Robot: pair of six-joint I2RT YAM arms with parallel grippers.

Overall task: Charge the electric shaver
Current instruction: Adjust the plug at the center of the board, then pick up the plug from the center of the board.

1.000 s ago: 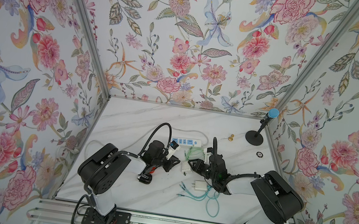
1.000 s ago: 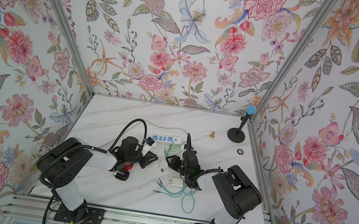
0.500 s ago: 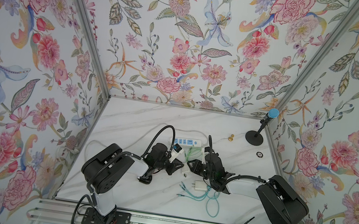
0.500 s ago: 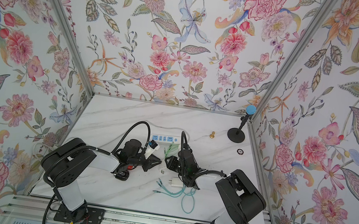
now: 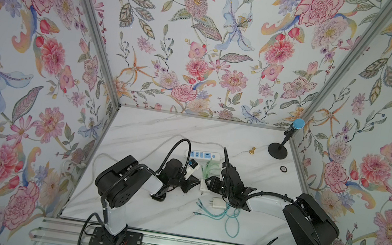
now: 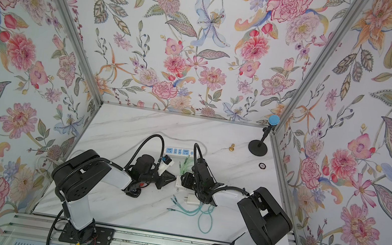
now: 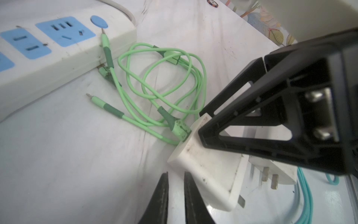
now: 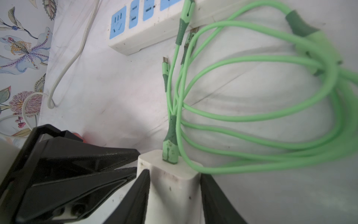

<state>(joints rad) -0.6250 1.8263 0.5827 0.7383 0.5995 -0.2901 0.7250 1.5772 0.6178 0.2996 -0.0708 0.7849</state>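
Note:
A white adapter (image 8: 174, 186) lies mid-table (image 5: 204, 185) with a green cable (image 8: 251, 97) plugged into its end. My right gripper (image 8: 175, 194) is open, one finger on each side of the adapter, close against it. My left gripper (image 7: 176, 174) faces it from the other side, just short of it, with only a narrow empty gap between its fingers (image 5: 197, 181). The white power strip (image 5: 202, 154) with blue sockets lies behind. A small black body with a red spot, which I take for the electric shaver (image 6: 135, 192), lies mostly hidden under the left arm.
A second white adapter (image 5: 215, 203) with a teal cable (image 5: 229, 219) lies just in front of the right gripper. A loose green connector (image 7: 105, 44) leans on the strip. At the back right are a black stand (image 5: 278, 151), a brass knob (image 5: 252, 151) and a small disc (image 5: 283, 169).
The right gripper's jaws have widened around the white adapter. The left gripper has edged right toward it, and its gap has narrowed slightly.

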